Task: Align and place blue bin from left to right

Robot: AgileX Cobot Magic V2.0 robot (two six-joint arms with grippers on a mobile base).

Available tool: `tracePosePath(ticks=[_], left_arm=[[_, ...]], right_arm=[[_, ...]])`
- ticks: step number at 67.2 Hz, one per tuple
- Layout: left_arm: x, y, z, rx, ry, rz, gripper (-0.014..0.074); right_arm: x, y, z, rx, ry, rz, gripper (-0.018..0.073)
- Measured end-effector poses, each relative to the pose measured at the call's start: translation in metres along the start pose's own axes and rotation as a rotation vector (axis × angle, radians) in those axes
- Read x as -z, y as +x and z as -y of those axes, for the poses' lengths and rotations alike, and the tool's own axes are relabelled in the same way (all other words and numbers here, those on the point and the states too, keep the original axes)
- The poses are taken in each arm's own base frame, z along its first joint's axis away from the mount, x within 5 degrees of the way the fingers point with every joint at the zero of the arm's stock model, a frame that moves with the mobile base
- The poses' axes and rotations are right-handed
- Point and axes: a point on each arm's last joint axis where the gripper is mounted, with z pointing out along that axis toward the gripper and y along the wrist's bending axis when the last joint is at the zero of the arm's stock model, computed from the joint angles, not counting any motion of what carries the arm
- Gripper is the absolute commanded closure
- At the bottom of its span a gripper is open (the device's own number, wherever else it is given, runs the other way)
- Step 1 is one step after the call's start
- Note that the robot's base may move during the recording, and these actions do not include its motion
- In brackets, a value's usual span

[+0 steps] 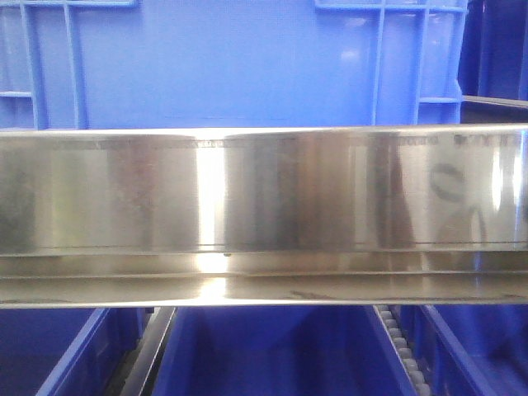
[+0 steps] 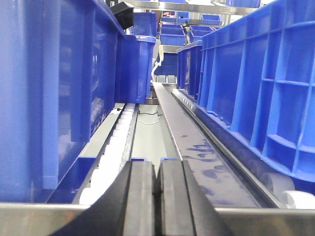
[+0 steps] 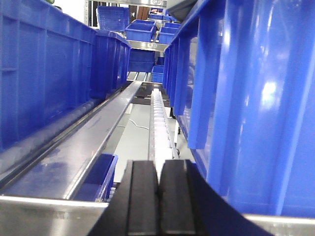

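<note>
while the right gripper point(image 3: 158, 173) sits closed, the blue bin point(image 3: 256, 98) flanks its right

The bin point(image 1: 223, 66) is medium blue. Its smooth panel is glossy with pale highlights, and its corner posts are ribbed in lighter blue lines. The rail point(image 1: 264, 198) below it is silver steel, streaked with bright white vertical glares and dull brownish smears. The lower bins point(image 1: 272, 355) are a darker, deeper blue, and the rollers point(image 1: 403, 351) between them are whitish grey. In the wrist views the left pincer point(image 2: 156, 169) and right pincer point(image 3: 159, 169) are matt black. The flanking crates point(image 2: 266, 98) are saturated blue with a grid of ribs, the track point(image 2: 197, 147) is grey with bluish reflections, and the floor point(image 2: 147, 142) is pale grey.
</note>
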Motion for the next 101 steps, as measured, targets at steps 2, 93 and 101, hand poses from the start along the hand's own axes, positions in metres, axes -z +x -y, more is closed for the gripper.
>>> tracePosePath(ticks=[2,93,101], left_arm=[[0.000,0.000,0.000,0.000,0.000,0.000,0.0707],[0.003,-0.027,0.001,0.000,0.008,0.178,0.0707],[0.010,-0.063,0.002,0.000,0.007,0.219,0.0707]], right_arm=[[0.000,0.000,0.000,0.000,0.000,0.000,0.0638],[0.002,-0.020,0.001,0.000,0.014,0.219,0.0638],[0.006,-0.041,0.003,0.000,0.018,0.278,0.0638]])
